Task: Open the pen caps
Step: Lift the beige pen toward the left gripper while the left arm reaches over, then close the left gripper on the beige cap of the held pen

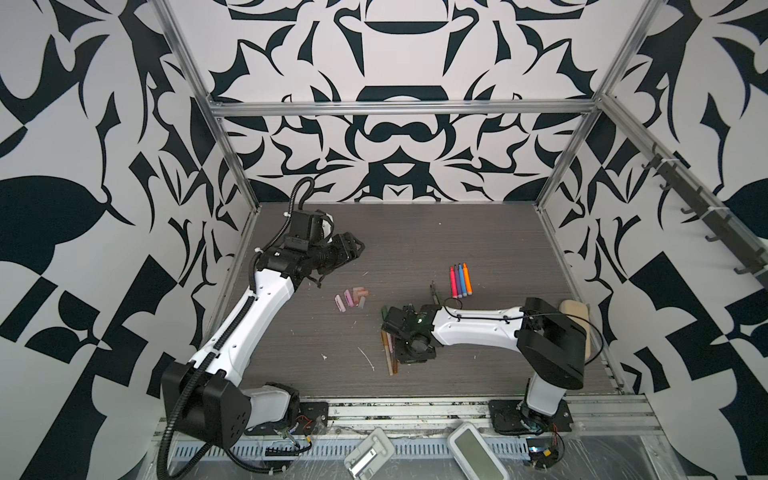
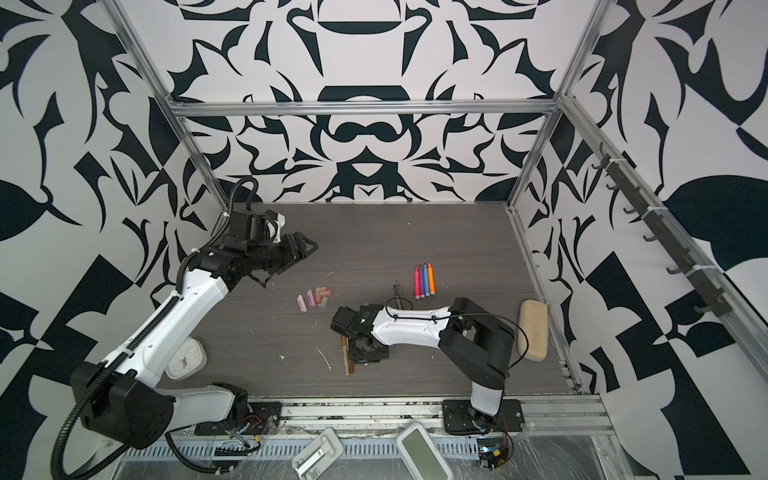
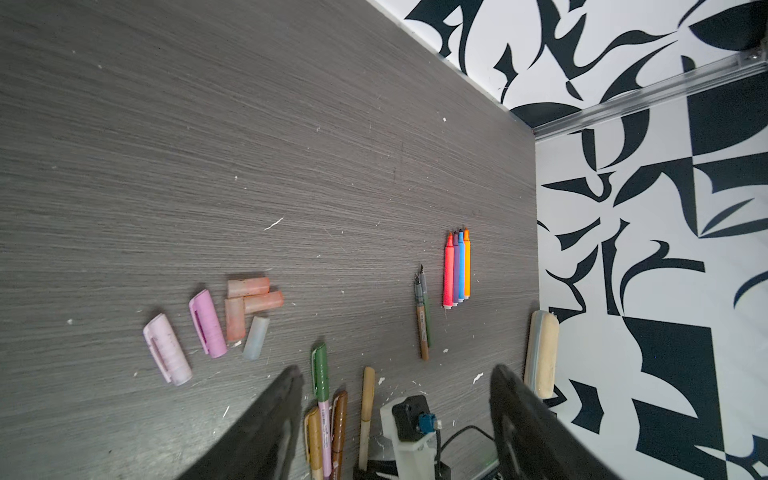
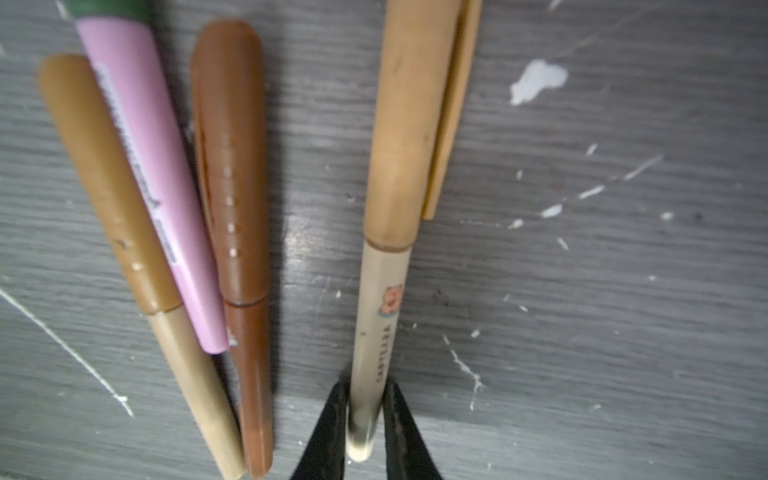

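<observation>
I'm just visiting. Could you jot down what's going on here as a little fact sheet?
Left gripper: open, empty, raised above the table
Right gripper: shut on the cream pen, its tan cap on
Loose caps: six, clustered on the table
Bright pens: four, uncapped, side by side
Capped pens waiting: three, beside the cream pen

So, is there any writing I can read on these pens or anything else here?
"CAPY..RA", probably CAPYBARA, middle letters blurred: along the cream pen held by the right gripper, below a small animal picture.
Black print on the pink pen: too blurred to read.
Dial of the small clock: too small to read.
</observation>
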You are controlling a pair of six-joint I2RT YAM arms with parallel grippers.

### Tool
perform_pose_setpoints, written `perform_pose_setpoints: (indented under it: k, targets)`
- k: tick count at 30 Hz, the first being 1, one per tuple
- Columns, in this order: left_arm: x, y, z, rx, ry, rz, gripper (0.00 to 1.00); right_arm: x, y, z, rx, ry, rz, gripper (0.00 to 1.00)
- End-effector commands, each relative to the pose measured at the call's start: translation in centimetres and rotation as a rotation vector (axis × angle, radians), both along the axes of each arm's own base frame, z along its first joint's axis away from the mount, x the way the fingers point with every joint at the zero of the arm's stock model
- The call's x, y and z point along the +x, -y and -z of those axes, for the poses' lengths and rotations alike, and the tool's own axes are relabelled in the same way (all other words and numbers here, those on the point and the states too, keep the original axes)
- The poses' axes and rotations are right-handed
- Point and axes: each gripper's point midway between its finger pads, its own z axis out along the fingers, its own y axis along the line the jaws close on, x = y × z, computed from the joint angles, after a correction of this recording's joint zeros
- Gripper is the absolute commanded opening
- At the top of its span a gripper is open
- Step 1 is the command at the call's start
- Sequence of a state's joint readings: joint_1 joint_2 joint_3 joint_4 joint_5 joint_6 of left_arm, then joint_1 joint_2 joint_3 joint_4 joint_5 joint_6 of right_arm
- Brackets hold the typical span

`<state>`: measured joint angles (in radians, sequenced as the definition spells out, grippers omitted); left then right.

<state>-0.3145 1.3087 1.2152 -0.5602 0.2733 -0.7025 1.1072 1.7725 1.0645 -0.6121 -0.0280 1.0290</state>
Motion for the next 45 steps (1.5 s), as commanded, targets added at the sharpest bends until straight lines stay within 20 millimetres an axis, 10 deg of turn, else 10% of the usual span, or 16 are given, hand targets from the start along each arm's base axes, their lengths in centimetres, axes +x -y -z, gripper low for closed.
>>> perform_pose_setpoints:
  k: [1, 9, 20, 45]
  targets:
    - [0.1, 0.1, 0.1, -0.066, -0.039, -0.013, 0.74, -0.5, 1.9, 0.4, -0.042, -0.011, 0.018, 0.17]
    - [0.2, 3.0, -0.7, -0.212, -0.040, 0.113, 0.73, 3.5, 3.6, -6.7, -0.007, 0.131, -0.029, 0.06]
    - [-2.0, 10.3, 1.5, -0.271, -0.136, 0.303, 0.67, 7.4, 1.6, -16.3, 0.507, 0.180, -0.078, 0.00]
    - [-4.1, 14.4, 5.0, -0.209, -0.272, 0.397, 0.65, 7.8, 0.2, -19.4, 0.626, 0.183, -0.080, 0.00]
